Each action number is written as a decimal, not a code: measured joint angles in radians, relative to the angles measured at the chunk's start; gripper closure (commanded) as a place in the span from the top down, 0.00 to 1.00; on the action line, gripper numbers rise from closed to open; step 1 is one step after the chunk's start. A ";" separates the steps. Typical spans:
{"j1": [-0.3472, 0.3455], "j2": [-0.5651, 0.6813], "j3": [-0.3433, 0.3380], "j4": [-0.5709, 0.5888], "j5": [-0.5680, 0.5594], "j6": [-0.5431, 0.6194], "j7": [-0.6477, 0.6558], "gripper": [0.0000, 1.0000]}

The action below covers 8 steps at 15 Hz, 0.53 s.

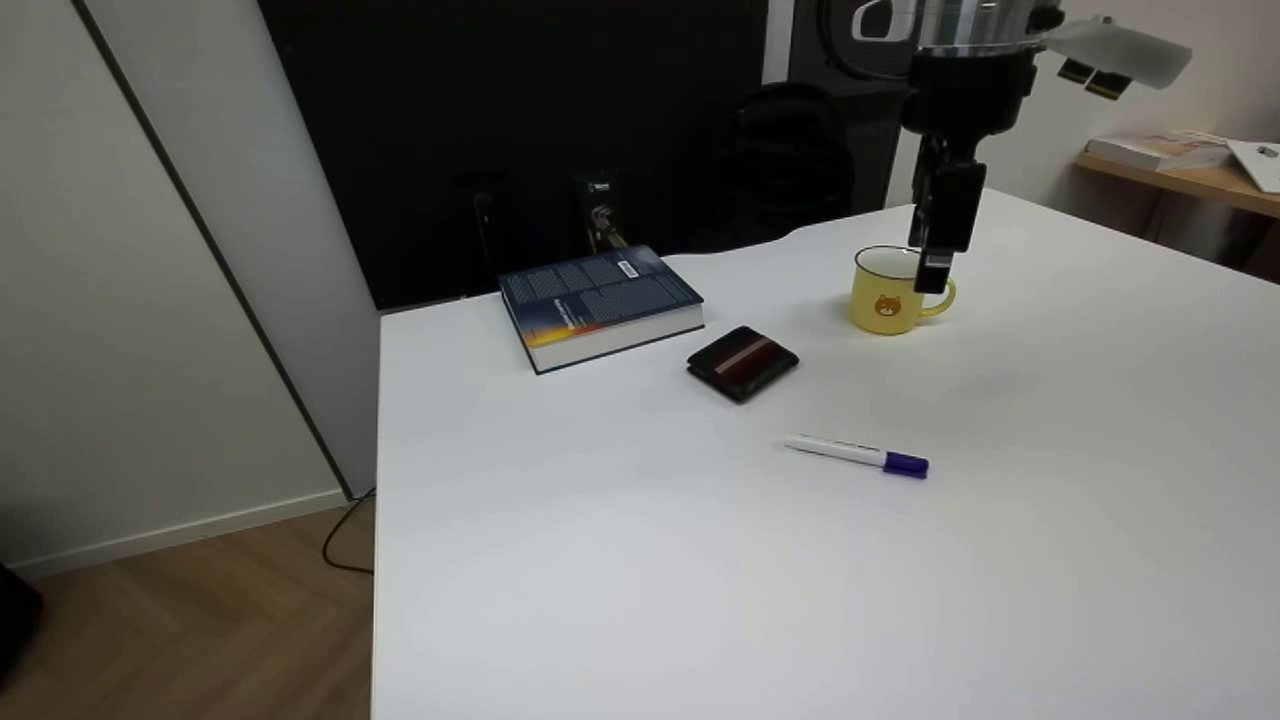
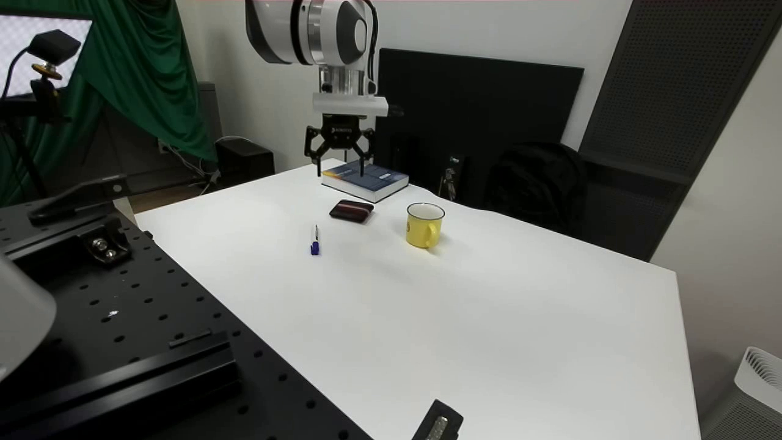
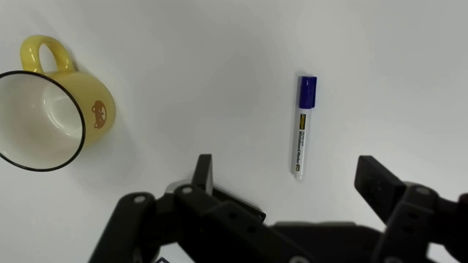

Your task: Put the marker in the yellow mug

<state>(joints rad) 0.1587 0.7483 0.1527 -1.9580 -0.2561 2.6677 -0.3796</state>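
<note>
Far left in an exterior view there's a draped dark green curtain, then a flat black plate dotted with holes. After that you get the smooth white desk, and the slim white marker with its blue-purple cap is just lying flat on it, cap end facing us. Next along is the black two-fingered pincer, hanging in the air above the desk with its fingers spread properly wide. Then comes a folded dark wallet with reddish stripes, and a thick dark blue hardcover book lying flat, near the wallet but apart from it. Further right, the small yellow mug with a black rim stands upright on the desk, handle turned roughly our way, well apart from the marker. At the far edge there's a white vented box.

Wrist view, same direction: first the mug, cut off at the side with its pale inside and a brown bear face showing, then one finger, the marker, the other finger. From up there the marker's cap points to the top and its plain end shows between the fingertips, though it's down on the desk.
</note>
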 measured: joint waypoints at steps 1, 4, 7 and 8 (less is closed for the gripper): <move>0.005 0.002 -0.008 0.002 -0.002 0.000 0.003 1.00; 0.022 0.018 -0.031 0.017 -0.002 0.000 0.007 1.00; 0.023 0.056 -0.035 0.055 -0.001 -0.002 0.007 1.00; 0.023 0.073 -0.035 0.071 -0.001 -0.002 0.007 1.00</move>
<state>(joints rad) 0.1821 0.8214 0.1182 -1.8870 -0.2570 2.6655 -0.3725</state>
